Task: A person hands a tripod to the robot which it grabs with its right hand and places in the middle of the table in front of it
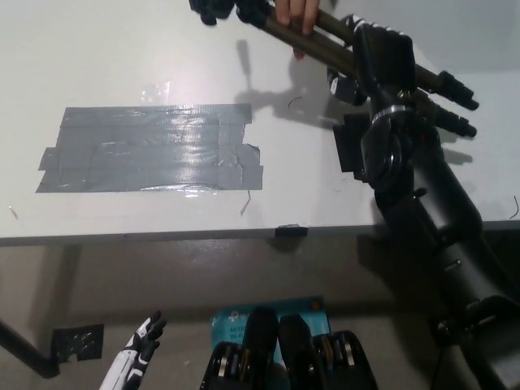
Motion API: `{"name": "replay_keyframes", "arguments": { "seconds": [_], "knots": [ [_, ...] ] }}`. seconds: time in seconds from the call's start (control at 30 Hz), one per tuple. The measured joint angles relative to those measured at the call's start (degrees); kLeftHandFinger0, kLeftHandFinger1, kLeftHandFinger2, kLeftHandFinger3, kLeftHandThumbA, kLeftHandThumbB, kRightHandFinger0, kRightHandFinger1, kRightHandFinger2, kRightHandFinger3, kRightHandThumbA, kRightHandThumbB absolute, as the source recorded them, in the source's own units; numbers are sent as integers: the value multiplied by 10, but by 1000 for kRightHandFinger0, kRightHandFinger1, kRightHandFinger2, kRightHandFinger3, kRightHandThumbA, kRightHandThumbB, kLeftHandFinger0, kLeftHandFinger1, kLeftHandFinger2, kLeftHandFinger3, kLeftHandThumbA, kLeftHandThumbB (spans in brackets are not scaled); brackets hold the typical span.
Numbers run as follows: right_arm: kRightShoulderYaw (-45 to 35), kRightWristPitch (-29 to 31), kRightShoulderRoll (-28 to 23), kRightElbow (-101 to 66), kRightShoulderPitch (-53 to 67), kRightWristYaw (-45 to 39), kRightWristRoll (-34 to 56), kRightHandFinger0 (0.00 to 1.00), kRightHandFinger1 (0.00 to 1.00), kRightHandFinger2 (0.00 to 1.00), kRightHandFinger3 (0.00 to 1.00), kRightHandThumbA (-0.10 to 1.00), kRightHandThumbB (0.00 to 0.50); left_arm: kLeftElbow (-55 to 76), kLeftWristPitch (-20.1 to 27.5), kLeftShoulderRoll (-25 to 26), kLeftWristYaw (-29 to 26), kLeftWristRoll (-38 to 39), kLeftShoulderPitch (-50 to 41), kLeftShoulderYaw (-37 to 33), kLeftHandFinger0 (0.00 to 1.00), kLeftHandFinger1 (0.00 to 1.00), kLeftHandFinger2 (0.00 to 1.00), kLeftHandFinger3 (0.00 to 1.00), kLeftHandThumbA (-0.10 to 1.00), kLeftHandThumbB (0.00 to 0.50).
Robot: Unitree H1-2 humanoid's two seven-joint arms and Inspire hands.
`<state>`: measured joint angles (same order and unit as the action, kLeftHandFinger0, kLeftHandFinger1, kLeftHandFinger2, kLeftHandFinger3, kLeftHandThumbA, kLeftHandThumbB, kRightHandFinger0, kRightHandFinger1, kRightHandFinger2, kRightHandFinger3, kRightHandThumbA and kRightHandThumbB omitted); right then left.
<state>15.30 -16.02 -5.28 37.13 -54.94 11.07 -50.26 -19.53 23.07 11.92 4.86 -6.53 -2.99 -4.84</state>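
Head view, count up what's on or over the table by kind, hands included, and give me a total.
Tripod: 1
Grey tape patch: 1
Person's hand: 1
Black right robot hand, at the tripod legs: 1
White left robot hand, below the table edge: 1
Black object on the table beside the right arm: 1
Total: 6

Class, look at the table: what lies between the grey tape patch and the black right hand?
In the head view, only bare white table separates the tape patch from the right hand.

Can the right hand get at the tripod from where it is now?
Probably yes: the black right hand already lies across the tripod legs, nothing between them. A person's hand holds the tripod further up; whether the robot's fingers have closed is unclear.
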Motion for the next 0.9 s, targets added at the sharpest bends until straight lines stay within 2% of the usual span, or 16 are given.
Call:
{"name": "replay_keyframes", "arguments": {
  "seconds": [0.03, 0.13, 0.23, 0.37, 0.43, 0.5, 0.57, 0.6, 0.63, 0.67, 0.77, 0.83, 0.9],
  "knots": [
    [3, 8, -2, 6, 6, 15, 0, 163, 619, 880, 805, -100, 197, 0, 0, 0, 0, 0, 0, -2, 1000, 1000, 1000, 1000, 1000, 324],
    [10, 22, -3, 11, 16, 40, 0, 218, 673, 923, 826, -100, 195, 0, 0, 0, 0, 0, 0, -5, 1000, 1000, 1000, 1000, 1000, 323],
    [16, 35, -7, 13, 25, 62, -1, 133, 625, 968, 945, -100, 191, 3, 0, 0, 0, -1, -2, -9, 1000, 1000, 1000, 1000, 1000, 305],
    [21, 52, -11, 12, 30, 86, 0, 75, 586, 950, 992, -100, 183, 12, 0, 0, 0, -2, -9, -14, 1000, 1000, 1000, 1000, 1000, 303],
    [23, 59, -17, 8, 30, 96, 0, 45, 560, 925, 986, -100, 189, 16, 1, 0, 0, -4, -13, -15, 1000, 1000, 1000, 1000, 1000, 306],
    [24, 66, -23, 3, 30, 100, 0, 27, 536, 899, 940, -100, 209, 17, 1, 0, 0, -4, -14, -15, 1000, 1000, 1000, 1000, 1000, 297],
    [26, 72, -28, -6, 33, 103, 1, 38, 539, 907, 874, -100, 224, 18, 1, 1, 0, -5, -16, -15, 1000, 1000, 1000, 1000, 1000, 282],
    [26, 75, -30, -10, 34, 104, 1, 77, 566, 906, 843, -100, 231, 19, 1, 1, 0, -5, -17, -16, 1000, 1000, 1000, 1000, 1000, 287],
    [27, 79, -33, -14, 35, 105, 2, 132, 581, 864, 811, -100, 232, 19, 1, 1, 0, -7, -18, -16, 1000, 1000, 1000, 1000, 1000, 282],
    [28, 82, -34, -16, 36, 106, 2, 100, 546, 831, 801, -100, 232, 19, 2, 1, 0, -8, -18, -16, 1000, 1000, 1000, 1000, 1000, 283],
    [30, 94, -41, -25, 42, 105, 7, 20, 503, 849, 833, -100, 214, 20, 2, 2, 0, -12, -20, -17, 1000, 1000, 1000, 1000, 1000, 286],
    [30, 105, -43, -32, 50, 98, 18, 19, 512, 895, 869, -100, 195, 20, 2, 2, 0, -13, -23, -18, 1000, 1000, 1000, 1000, 1000, 289],
    [28, 113, -43, -34, 55, 89, 30, 3, 504, 887, 904, -100, 192, 20, 2, 2, 0, -13, -24, -18, 1000, 1000, 1000, 1000, 1000, 293]
  ]
}}
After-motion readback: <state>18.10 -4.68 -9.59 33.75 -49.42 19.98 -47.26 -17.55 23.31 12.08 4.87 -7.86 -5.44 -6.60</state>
